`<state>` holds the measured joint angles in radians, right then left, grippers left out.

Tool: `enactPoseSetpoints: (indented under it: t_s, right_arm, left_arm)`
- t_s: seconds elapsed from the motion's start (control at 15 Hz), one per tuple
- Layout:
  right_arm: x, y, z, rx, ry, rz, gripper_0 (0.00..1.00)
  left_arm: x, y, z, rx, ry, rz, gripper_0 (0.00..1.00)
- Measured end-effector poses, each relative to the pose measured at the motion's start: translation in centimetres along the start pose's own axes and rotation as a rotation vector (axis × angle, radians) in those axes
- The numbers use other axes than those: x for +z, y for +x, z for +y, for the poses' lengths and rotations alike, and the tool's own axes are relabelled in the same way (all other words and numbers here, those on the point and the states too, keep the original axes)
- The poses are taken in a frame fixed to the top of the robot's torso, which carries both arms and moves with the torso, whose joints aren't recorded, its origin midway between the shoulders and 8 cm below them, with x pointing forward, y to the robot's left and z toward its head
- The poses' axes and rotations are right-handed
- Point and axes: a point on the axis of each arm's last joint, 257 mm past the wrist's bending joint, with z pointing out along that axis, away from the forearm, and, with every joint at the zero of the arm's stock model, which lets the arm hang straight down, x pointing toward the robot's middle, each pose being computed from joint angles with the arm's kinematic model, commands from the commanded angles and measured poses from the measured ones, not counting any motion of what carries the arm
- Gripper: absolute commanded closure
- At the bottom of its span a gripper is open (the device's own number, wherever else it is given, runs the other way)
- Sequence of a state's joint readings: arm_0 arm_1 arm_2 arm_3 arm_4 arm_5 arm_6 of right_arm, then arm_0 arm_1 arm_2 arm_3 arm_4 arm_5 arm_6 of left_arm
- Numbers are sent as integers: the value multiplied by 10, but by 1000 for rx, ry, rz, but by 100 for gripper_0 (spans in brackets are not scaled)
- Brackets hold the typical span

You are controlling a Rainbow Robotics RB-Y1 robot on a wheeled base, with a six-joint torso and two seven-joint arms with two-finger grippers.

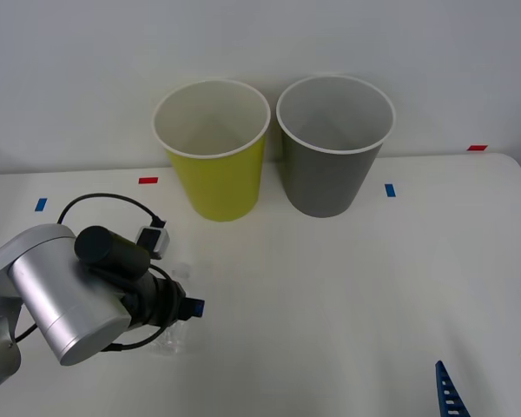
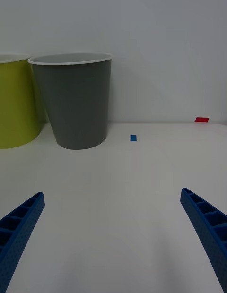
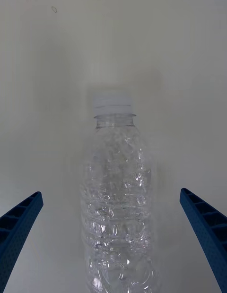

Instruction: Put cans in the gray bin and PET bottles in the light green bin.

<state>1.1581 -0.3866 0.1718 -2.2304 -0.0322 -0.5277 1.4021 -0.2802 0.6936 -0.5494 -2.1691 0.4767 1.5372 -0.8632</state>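
Landmark: the light green bin (image 1: 214, 156), upright at the back of the white table (image 1: 356, 287), with the gray bin (image 1: 333, 143) just beside it on the robot's right.
PET bottle (image 3: 118, 198): lying on the table in front of that bin and to its left, mostly hidden under the left arm in the front view, where only clear plastic (image 1: 175, 334) shows.
Left gripper (image 3: 113, 245): lowered over the bottle, fingers spread wide, one blue finger on each side of the body and neither touching it.
Key relation: in the left wrist view the bottle's long axis runs straight away from the gripper, pale cap (image 3: 112, 103) at the far end, so the fingers would close across its width.
Right gripper (image 2: 113, 241): parked raised in front of the gray bin and to its right, released and holding nothing, much farther from the bottle than the left.
Step, as I judge it: close on the bottle, lift, carry to the light green bin.
Room: bare table lies between bottle and bin; the lift must clear the white rim (image 1: 210, 119).
Risk: the smooth ribbed body could roll or slip as the fingers close.
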Motion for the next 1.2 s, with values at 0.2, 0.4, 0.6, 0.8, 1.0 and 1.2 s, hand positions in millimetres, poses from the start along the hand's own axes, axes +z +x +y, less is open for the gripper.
enactPoseSetpoints:
  t_s: [0.2, 0.4, 0.6, 0.8, 1.0, 1.2]
  right_arm:
    - [0, 0, 0, 0, 0, 0, 0]
    - [0, 0, 0, 0, 0, 0, 0]
    - [0, 0, 0, 0, 0, 0, 0]
    - [0, 0, 0, 0, 0, 0, 0]
    - [0, 0, 0, 0, 0, 0, 0]
    - [0, 0, 0, 0, 0, 0, 0]
  left_arm:
    - [4, -1, -9, -28, 19, 9, 0]
    - [8, 2, -17, -53, 42, 28, 0]
    - [13, 3, -17, -62, 45, 51, 0]
    - [22, 3, -15, -76, 38, 75, 0]
    - [29, 6, -16, -81, 38, 94, 0]
    - [34, 9, -13, -79, 31, 109, 0]
